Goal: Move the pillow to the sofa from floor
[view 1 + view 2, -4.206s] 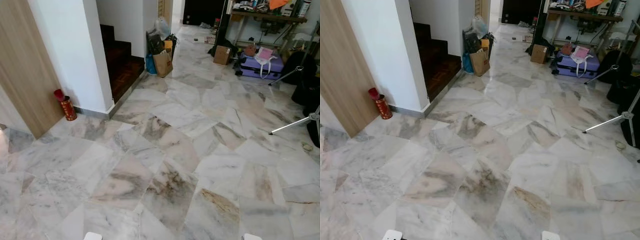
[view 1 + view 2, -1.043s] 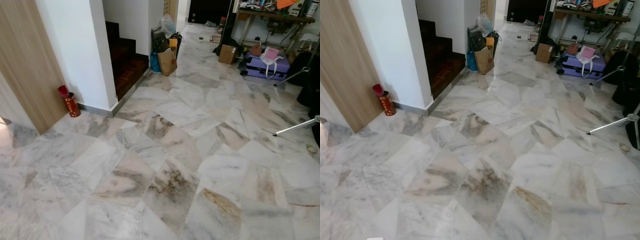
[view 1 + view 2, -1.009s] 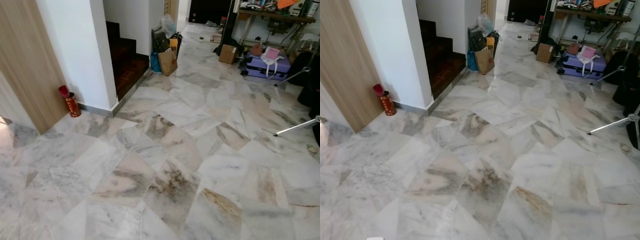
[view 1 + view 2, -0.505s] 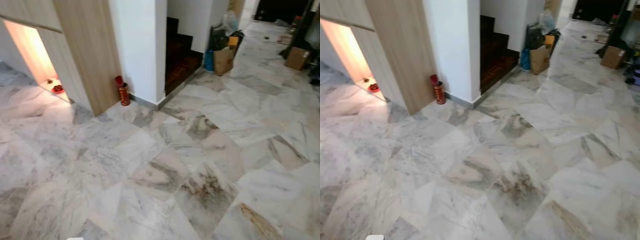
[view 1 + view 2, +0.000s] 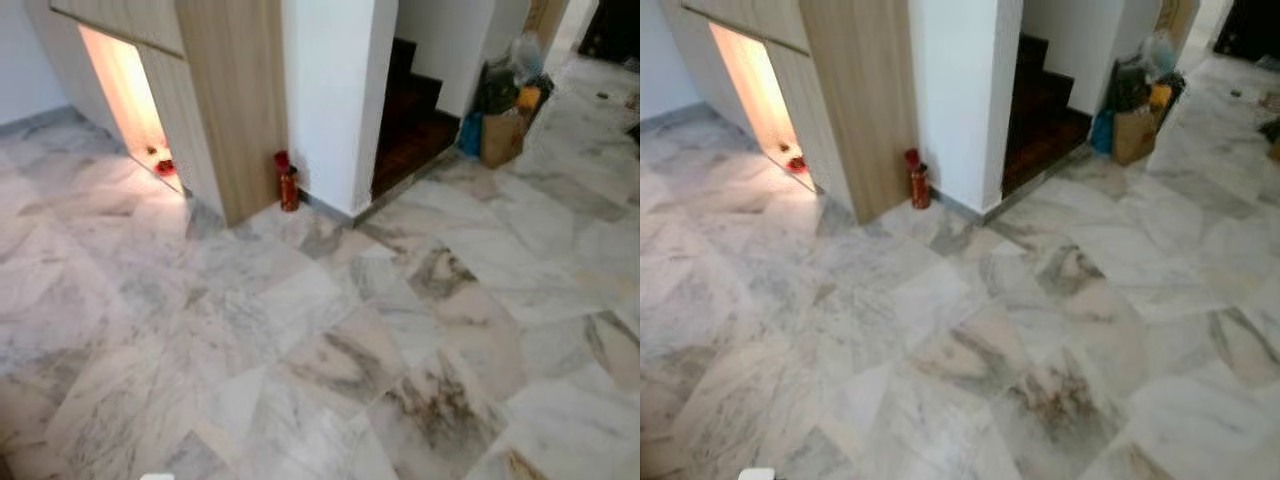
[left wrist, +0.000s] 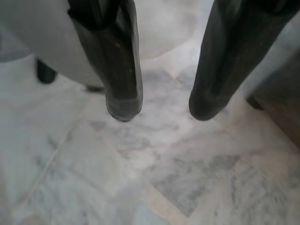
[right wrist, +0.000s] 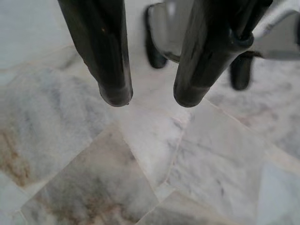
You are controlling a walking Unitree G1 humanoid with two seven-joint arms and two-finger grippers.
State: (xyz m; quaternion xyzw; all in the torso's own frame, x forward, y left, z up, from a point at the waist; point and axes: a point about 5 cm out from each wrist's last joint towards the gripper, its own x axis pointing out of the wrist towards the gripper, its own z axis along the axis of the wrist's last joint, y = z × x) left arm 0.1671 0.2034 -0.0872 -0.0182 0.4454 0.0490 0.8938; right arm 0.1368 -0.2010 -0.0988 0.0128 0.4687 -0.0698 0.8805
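My left gripper [image 6: 164, 110] hangs open over the pale marble floor [image 6: 178, 178], with nothing between its two black fingers. In the right wrist view my right gripper [image 7: 152, 98] is likewise open and empty above the marble floor [image 7: 89, 187]. The head views look down on a wide stretch of grey and beige marble tiles [image 5: 330, 340].
A wood-panelled wall [image 5: 235, 90] with a lit niche [image 5: 125, 95] stands at the left. A red canister [image 5: 288, 182] sits at its corner beside a white pillar [image 5: 335, 100]. Dark stairs [image 5: 415, 135] and a pile of bags [image 5: 502, 115] lie beyond.
The camera has swung to the left: the pillar, canister and stairs have slid right in the picture, the lit niche has come into full view, and the suitcase and tripod legs have left it.
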